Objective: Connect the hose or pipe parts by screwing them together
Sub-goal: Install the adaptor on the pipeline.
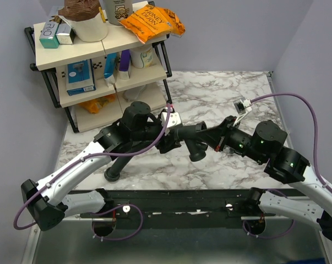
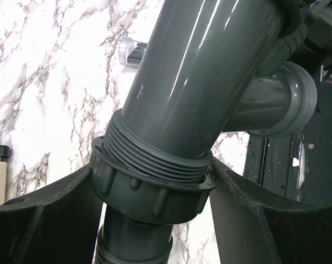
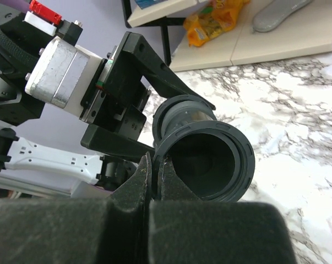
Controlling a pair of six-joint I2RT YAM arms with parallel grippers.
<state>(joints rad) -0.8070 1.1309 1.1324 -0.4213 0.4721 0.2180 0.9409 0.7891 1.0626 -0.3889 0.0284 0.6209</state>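
Note:
The dark grey branched pipe fitting hangs above the marble table between both grippers. My left gripper is shut on the ribbed ring nut at the fitting's threaded end, one finger pressing each side. The nut sits slightly tilted on the threads. Below it, a rigid dark grey pipe sticks out into the air. My right gripper is shut on the rim of the fitting's wide mouth, with one finger inside and one outside.
A shelf rack with boxes, bottles and an orange snack bag stands at the back left. A black rail runs along the near edge. Purple cables loop off both arms. A small clear cylinder lies on the marble.

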